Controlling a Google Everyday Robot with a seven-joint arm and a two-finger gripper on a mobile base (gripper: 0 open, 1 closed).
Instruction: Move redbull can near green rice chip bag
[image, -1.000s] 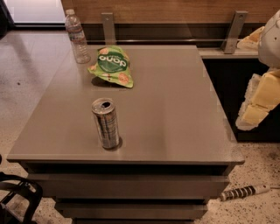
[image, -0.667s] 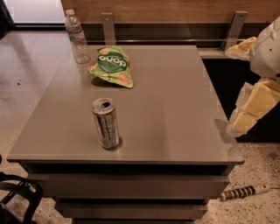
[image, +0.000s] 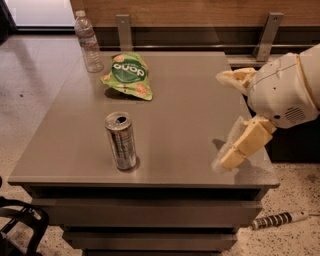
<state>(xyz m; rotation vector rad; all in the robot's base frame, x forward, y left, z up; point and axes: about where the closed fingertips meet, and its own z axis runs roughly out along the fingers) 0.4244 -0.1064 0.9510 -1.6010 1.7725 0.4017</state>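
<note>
From the single camera view, my claw (image: 221, 119) hangs over the right edge of the desk (image: 190, 100). Its two pale fingers are spread wide apart and nothing is between them. One finger (image: 235, 78) points in over the desk top toward the far side. The other (image: 246, 144) slants down toward the front right corner, with its tip well above the surface and a faint shadow under it. The rounded cream wrist behind them fills the right side of the view. The can (image: 120, 141) stands upright on the front left part of the desk, near the front edge, with its silver top showing a dark opening. It is well apart from my claw, with bare grey desk top between us. The green chip bag (image: 127, 75) lies flat toward the far side of the desk, left of the middle, beyond the can, and a clear stretch of surface separates the two. A clear water bottle (image: 88, 42) stands upright at the far left corner, just beside the bag. Behind the desk runs a wooden panel with two metal brackets (image: 267, 35). On the speckled floor at the lower right lies a striped rod (image: 280, 220).
</note>
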